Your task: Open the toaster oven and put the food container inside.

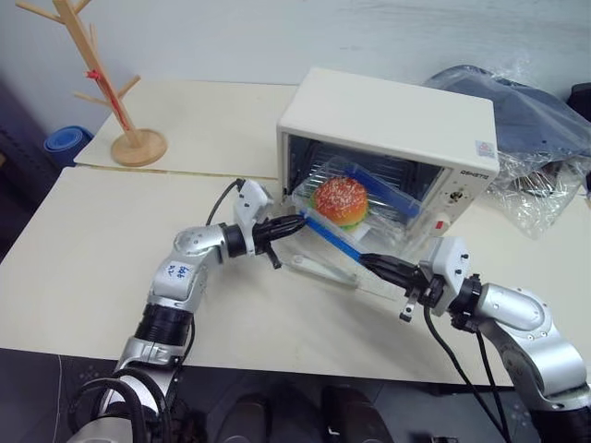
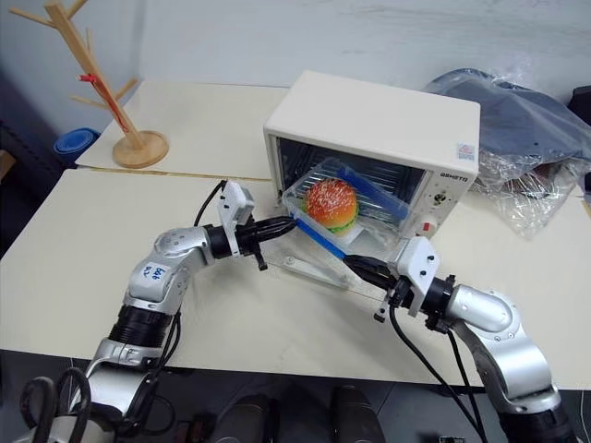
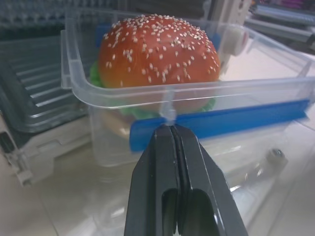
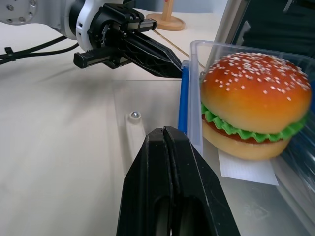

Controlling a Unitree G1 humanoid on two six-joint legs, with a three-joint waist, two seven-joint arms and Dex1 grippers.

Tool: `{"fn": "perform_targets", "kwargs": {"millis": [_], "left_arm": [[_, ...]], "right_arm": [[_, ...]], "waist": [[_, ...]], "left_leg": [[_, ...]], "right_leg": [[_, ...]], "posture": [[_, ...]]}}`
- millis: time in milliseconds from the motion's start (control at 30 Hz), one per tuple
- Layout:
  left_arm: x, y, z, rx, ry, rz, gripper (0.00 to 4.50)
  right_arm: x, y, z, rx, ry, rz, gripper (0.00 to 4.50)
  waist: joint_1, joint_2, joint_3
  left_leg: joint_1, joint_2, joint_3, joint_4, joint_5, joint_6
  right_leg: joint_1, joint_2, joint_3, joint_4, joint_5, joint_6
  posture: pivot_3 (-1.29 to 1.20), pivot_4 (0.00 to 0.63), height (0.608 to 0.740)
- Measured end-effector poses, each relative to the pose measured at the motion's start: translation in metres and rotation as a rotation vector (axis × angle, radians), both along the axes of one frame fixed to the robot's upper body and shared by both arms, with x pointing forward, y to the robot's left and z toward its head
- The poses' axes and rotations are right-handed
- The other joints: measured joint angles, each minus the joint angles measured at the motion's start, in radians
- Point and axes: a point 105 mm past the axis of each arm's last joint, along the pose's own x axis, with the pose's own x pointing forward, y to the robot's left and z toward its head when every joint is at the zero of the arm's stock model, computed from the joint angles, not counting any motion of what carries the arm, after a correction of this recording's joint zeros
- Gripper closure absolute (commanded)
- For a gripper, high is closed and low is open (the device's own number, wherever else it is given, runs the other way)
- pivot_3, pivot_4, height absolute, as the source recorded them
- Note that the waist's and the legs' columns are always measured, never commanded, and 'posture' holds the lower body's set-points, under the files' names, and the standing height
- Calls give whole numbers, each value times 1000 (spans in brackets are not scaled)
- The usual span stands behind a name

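Note:
The cream-white toaster oven (image 1: 388, 120) stands at the back of the table with its glass door (image 1: 319, 268) folded down flat. On the door, at the oven's mouth, sits the clear food container (image 3: 236, 93) with a blue side clip (image 1: 328, 235) and a toy burger (image 1: 341, 200) inside. My left gripper (image 1: 297, 221) is shut, and its tip presses against the blue clip (image 3: 216, 123) at the container's left end. My right gripper (image 1: 367, 261) is also shut, level over the door just short of the container's near side (image 4: 194, 98). Neither gripper has anything between its fingers.
A wooden mug tree (image 1: 102, 83) stands at the back left, with a blue object (image 1: 65, 143) beyond the table edge beside it. A crumpled clear plastic bag over dark things (image 1: 526, 129) lies right of the oven. The near table surface is bare cream board.

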Motion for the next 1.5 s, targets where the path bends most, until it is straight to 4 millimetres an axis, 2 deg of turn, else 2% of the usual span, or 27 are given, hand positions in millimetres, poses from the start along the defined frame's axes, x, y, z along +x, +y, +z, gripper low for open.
{"fn": "perform_targets", "kwargs": {"millis": [100, 267, 333, 400, 500, 600, 800, 900, 1000, 1200, 1400, 1500], "left_arm": [[1, 0, 1, 6, -12, 9, 4494], [1, 2, 1, 16, -20, 15, 4494], [0, 4, -3, 20, -14, 18, 4494], [-3, 11, -11, 39, 5, 28, 4494], [-5, 19, -20, 59, 27, 40, 4494], [-6, 23, -16, 68, 10, 41, 4494], [-8, 26, -15, 75, 2, 33, 4494], [-8, 24, -14, 72, 3, 24, 4494], [-9, 20, -13, 64, 1, 11, 4494], [-10, 18, -13, 62, 1, 6, 4494], [-11, 14, -14, 59, 4, -3, 4494], [-12, 9, -15, 56, 6, -14, 4494]], "right_arm": [[7, -1, 1, -7, -18, -4, 4464], [7, -1, 2, -8, -15, 10, 4464], [1, -5, 2, 15, 11, 29, 4464], [-15, -9, 3, 54, 58, 85, 4464], [-25, -24, 8, 81, 90, 80, 4464], [-25, -47, 16, 70, 94, 6, 4464], [2, -84, 11, -21, 46, -214, 4464], [22, -74, 13, -16, -3, -232, 4464], [33, -63, 10, -28, -23, -225, 4464], [61, -65, 17, -22, -77, -303, 4464], [72, -68, 22, -48, -110, -325, 4464], [64, -67, 25, -53, -105, -284, 4464]], "waist": [[4, 0, 0], [1, 0, 0], [2, 0, 0], [1, 0, 0], [1, 0, 0], [0, 0, 0], [-3, 0, 0], [-10, 1, 0], [-10, 1, 0], [-24, 1, 0], [-26, 1, 0], [-24, 1, 0]], "left_leg": [[-1, -1, -1, 1, 0, 0], [-1, 0, -1, 1, 0, 0], [-2, 0, -1, 0, 0, 0], [-2, 0, -2, -1, 0, 0], [-1, 1, -1, -1, -1, 2], [-1, 1, -1, -2, -1, 2], [0, 1, 0, -2, -1, 2], [0, 1, 0, -3, 0, 1], [-1, 1, 0, -3, 2, -3], [-1, 1, 1, -3, 2, -3], [-1, 1, 1, -4, 2, -3], [-1, 1, 1, -4, 2, -3]], "right_leg": [[1, 0, 0, -1, 0, 0], [0, -1, 0, -1, 0, 0], [0, -1, 0, -1, 0, 0], [0, 0, 0, 0, 0, 0], [0, -1, 0, -1, 0, 1], [1, 0, 0, -4, 0, 1], [1, 0, 1, -3, 0, 1], [0, 0, 1, -3, 0, 0], [-1, 0, 1, -3, 0, 0], [-1, 0, 1, -2, 0, 1], [-2, 0, 2, -2, 0, 1], [-2, 0, 1, -2, 0, 1]], "posture": [[0, 150, 740], [0, 150, 740], [0, 150, 740], [0, 150, 740], [0, 150, 740], [0, 150, 740], [0, 150, 740], [0, 150, 740], [0, 150, 740], [0, 150, 740], [0, 150, 740], [0, 150, 740]]}}
